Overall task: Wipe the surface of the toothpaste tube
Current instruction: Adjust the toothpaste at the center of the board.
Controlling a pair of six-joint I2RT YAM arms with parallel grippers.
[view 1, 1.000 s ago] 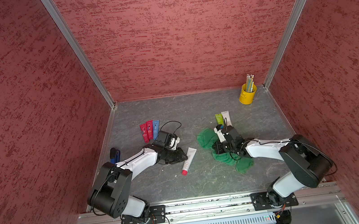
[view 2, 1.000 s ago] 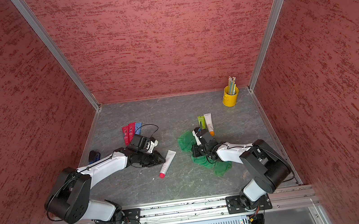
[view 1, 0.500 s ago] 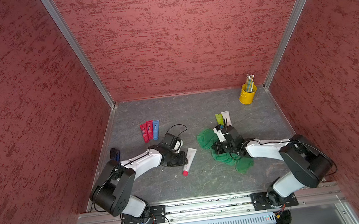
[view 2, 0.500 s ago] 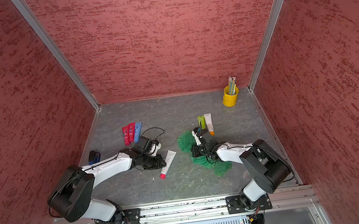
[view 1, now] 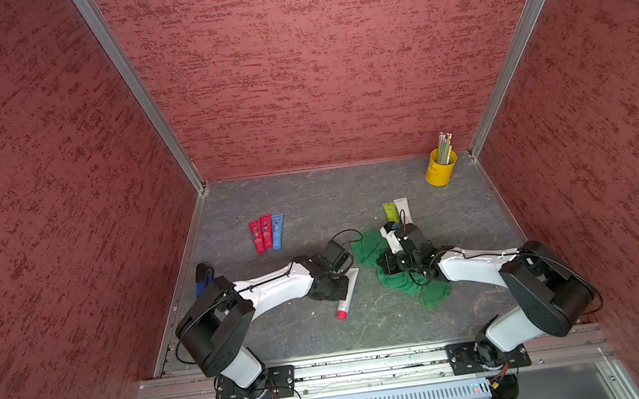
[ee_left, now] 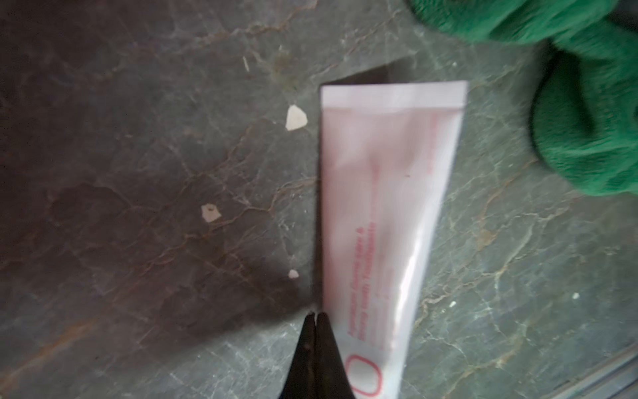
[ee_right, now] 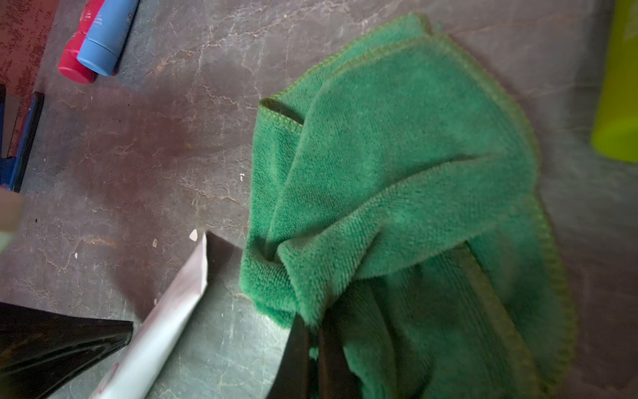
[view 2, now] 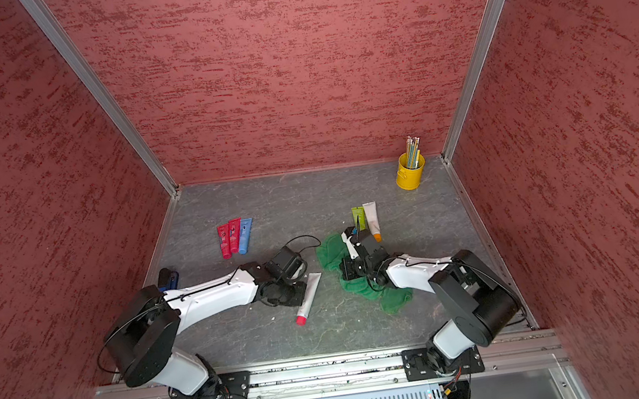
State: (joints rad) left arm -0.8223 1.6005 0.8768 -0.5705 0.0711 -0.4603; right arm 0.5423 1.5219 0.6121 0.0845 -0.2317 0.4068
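The toothpaste tube (view 1: 348, 291) (view 2: 310, 294) is white with a red cap and lies flat near the table's middle. In the left wrist view the tube (ee_left: 386, 207) fills the centre, and my left gripper (ee_left: 316, 315) is shut and empty, its tips against the tube's long edge near the middle. In both top views the left gripper (view 1: 340, 288) (view 2: 298, 293) sits low beside the tube. My right gripper (ee_right: 312, 326) (view 1: 385, 263) is shut on a fold of the green cloth (ee_right: 397, 172) (view 1: 365, 244), which lies bunched just right of the tube (ee_right: 162, 328).
Two red tubes and a blue tube (view 1: 266, 232) lie at the back left. A green tube and a white tube (view 1: 397, 211) lie behind the cloth. A yellow cup of pencils (view 1: 440, 168) stands in the back right corner. A dark blue object (view 1: 202, 274) lies by the left wall.
My left gripper has moved right to the tube's side and closed its jaws. The right arm and the cloth have stayed put.
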